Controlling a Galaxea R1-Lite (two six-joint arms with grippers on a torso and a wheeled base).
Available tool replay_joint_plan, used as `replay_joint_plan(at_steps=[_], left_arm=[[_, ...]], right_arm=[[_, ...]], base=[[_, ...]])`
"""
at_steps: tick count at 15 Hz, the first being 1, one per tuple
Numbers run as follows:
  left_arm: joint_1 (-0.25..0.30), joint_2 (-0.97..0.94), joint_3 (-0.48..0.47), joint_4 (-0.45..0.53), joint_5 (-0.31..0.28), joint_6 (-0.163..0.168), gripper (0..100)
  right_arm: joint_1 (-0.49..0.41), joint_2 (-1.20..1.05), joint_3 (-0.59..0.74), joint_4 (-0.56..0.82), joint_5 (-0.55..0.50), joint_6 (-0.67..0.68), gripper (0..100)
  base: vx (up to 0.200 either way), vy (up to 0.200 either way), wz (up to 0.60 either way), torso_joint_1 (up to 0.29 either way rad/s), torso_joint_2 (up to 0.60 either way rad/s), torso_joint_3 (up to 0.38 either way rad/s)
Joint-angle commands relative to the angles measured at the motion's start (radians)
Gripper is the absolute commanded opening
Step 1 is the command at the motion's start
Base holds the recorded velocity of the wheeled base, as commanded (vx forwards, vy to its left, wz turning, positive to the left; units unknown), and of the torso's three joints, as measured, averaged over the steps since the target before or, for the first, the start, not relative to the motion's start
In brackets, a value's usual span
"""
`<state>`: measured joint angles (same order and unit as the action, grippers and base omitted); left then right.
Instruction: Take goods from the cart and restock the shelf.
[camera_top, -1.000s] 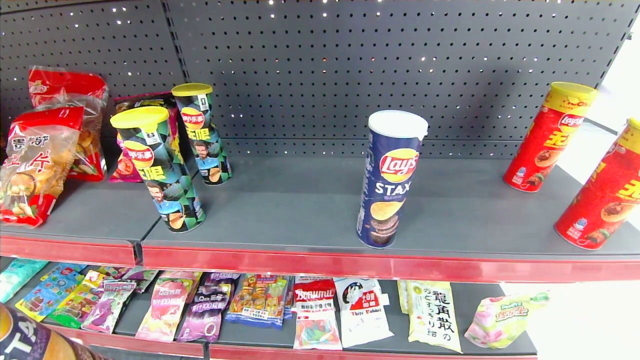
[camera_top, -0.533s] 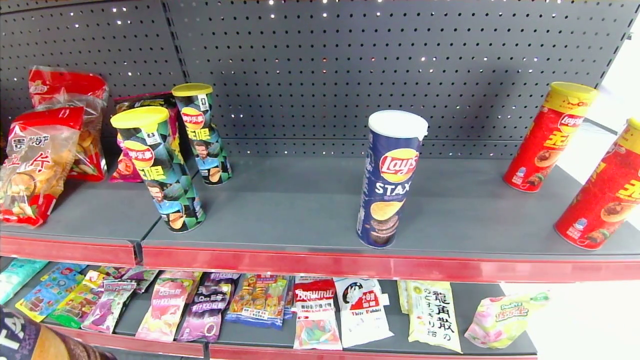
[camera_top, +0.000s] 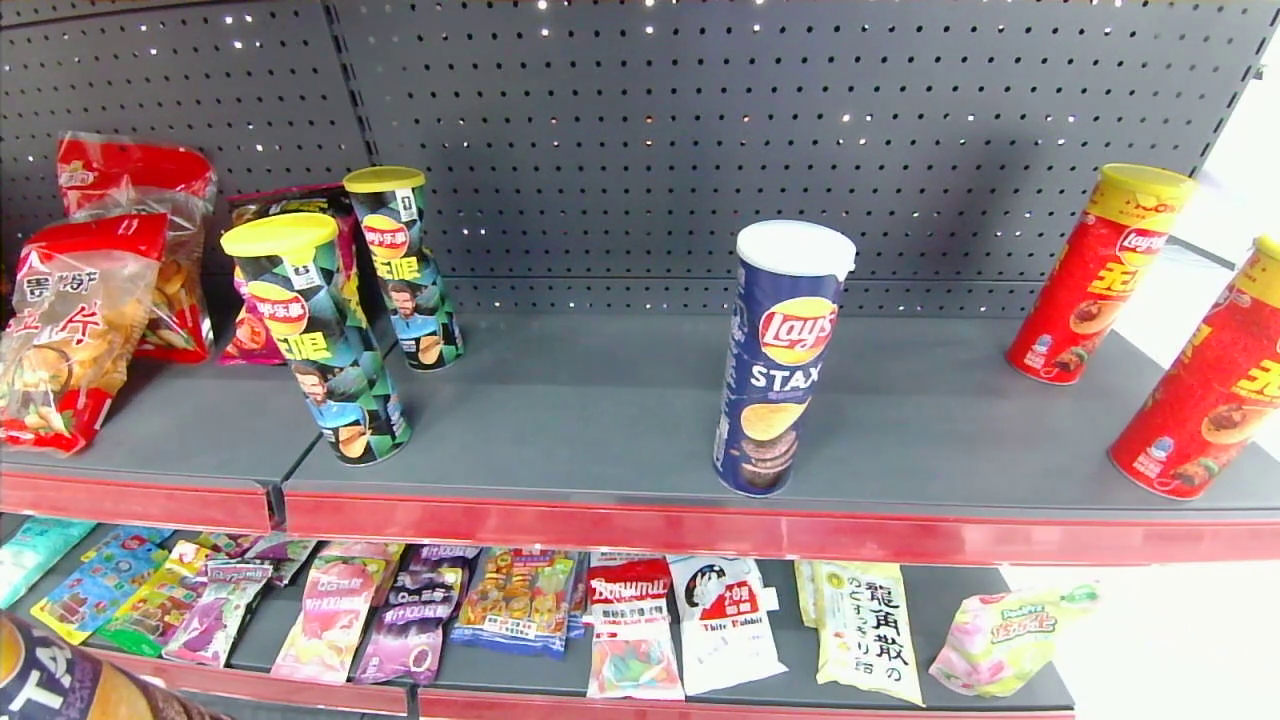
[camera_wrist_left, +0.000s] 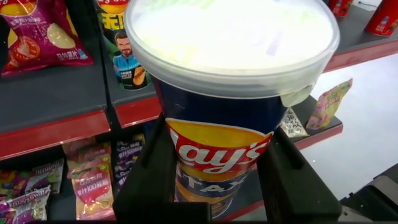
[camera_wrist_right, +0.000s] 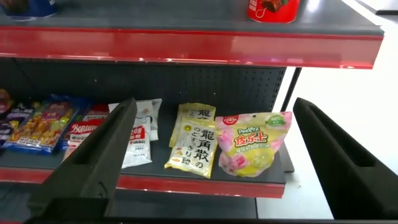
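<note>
The upper shelf (camera_top: 620, 420) is spanning the head view, with its red lip running across below the middle. The lower shelf (camera_top: 930, 590) is lying under it, its front cut off at the 6 o'clock edge. The left hand (camera_wrist_left: 217, 190) is gripping the held can (camera_wrist_left: 230, 56) on both sides below the lid, and the can's base is showing between its fingers. In the head view only a sliver of that can is poking in at 7 o'clock. The right hand (camera_wrist_right: 217, 162) is hanging released, fingers spread wide, facing the sachets (camera_wrist_right: 193, 143) on the lower shelf. A blue can (camera_top: 780, 360) is standing just right of centre on the upper shelf. Red cans (camera_top: 1095, 275) are standing at 3 o'clock, the nearer one cropped by the edge. Yellow-lidded cans (camera_top: 315, 340) are standing at 9 o'clock, half covering a purple bag (camera_top: 245, 340).
</note>
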<state>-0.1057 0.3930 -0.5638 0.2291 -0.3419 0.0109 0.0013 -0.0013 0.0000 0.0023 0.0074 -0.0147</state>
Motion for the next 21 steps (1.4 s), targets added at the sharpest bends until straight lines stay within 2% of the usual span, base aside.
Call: replay_joint_plan(at_steps=[1, 5, 9, 11, 15, 16, 21], left_arm=[[0.000, 0.003, 0.001, -0.001, -0.002, 0.000, 0], [0.000, 0.007, 0.001, -0.001, -0.005, 0.000, 0], [0.000, 0.032, -0.011, -0.001, -0.005, -0.015, 0], [0.000, 0.050, -0.013, -0.007, -0.003, -0.015, 0], [0.000, 0.176, -0.014, -0.114, 0.001, -0.015, 0], [0.001, 0.236, -0.028, -0.168, 0.000, -0.015, 0], [0.005, 0.474, -0.151, -0.246, 0.024, -0.014, 0]], right_arm=[[0.000, 0.001, 0.000, 0.001, 0.000, 0.001, 100], [0.000, 0.001, 0.000, 0.001, 0.003, 0.002, 100], [0.000, 0.001, 0.000, 0.001, 0.005, 0.002, 100], [0.000, 0.001, 0.000, 0.001, 0.002, 0.002, 100], [0.000, 0.001, 0.000, 0.001, 0.002, 0.004, 100], [0.000, 0.001, 0.000, 0.001, 0.002, 0.004, 100], [0.000, 0.001, 0.000, 0.001, 0.002, 0.004, 100]], base=[[0.000, 0.000, -0.60, 0.002, 0.01, 0.002], [0.000, 0.000, -0.60, 0.004, 0.00, 0.002], [0.000, 0.000, -0.60, 0.008, 0.00, 0.004], [0.000, 0.000, 0.00, 0.000, 0.00, 0.000], [0.000, 0.000, 0.00, 0.000, 0.00, 0.000], [0.000, 0.000, 0.00, 0.000, 0.00, 0.000], [0.000, 0.000, 0.00, 0.000, 0.00, 0.000]])
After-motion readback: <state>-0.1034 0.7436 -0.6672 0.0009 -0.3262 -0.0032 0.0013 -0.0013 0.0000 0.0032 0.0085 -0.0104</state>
